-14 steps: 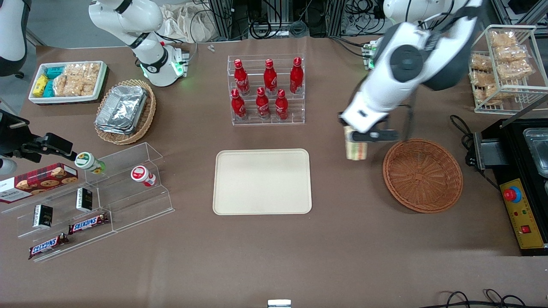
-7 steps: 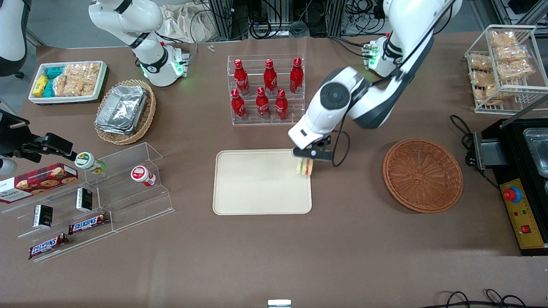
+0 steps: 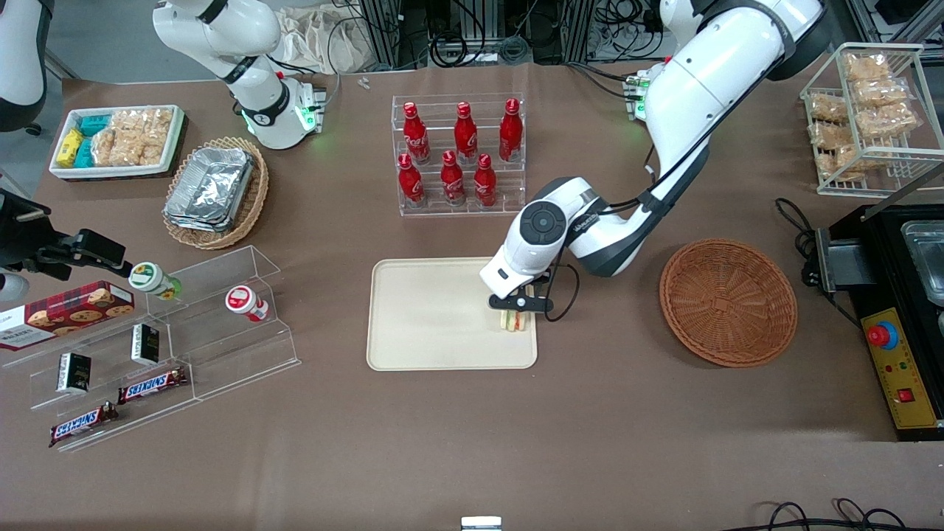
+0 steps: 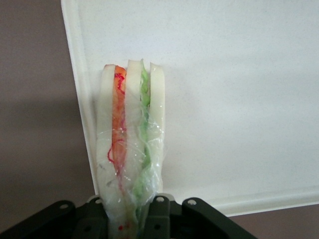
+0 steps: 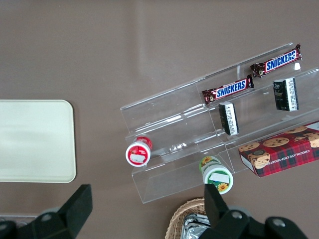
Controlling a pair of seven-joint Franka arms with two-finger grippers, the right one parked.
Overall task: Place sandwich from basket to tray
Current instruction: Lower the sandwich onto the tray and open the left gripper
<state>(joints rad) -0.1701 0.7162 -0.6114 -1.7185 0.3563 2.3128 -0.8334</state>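
The sandwich [image 3: 516, 321], wrapped in clear film with white bread, orange and green layers, hangs edge-down in my left gripper [image 3: 518, 310], which is shut on it. It is low over the cream tray [image 3: 435, 317], just inside the tray's short rim toward the working arm's end; I cannot tell whether it touches. In the left wrist view the sandwich [image 4: 130, 144] sticks out from between the black fingers [image 4: 160, 215] of the gripper [image 4: 132, 219], over the tray [image 4: 239, 99] beside its rim. The round reddish-brown basket [image 3: 728, 301] holds nothing and lies toward the working arm's end.
A rack of red bottles [image 3: 461, 155] stands farther from the camera than the tray. A clear stepped shelf with snacks [image 3: 162, 346], an oval basket of foil trays [image 3: 217, 192] and a white bin [image 3: 118, 140] lie toward the parked arm's end. A black appliance [image 3: 907, 310] sits beside the basket.
The gripper carried the sandwich from beside the basket over to the tray, then lowered it near the tray's rim. The basket stayed put.
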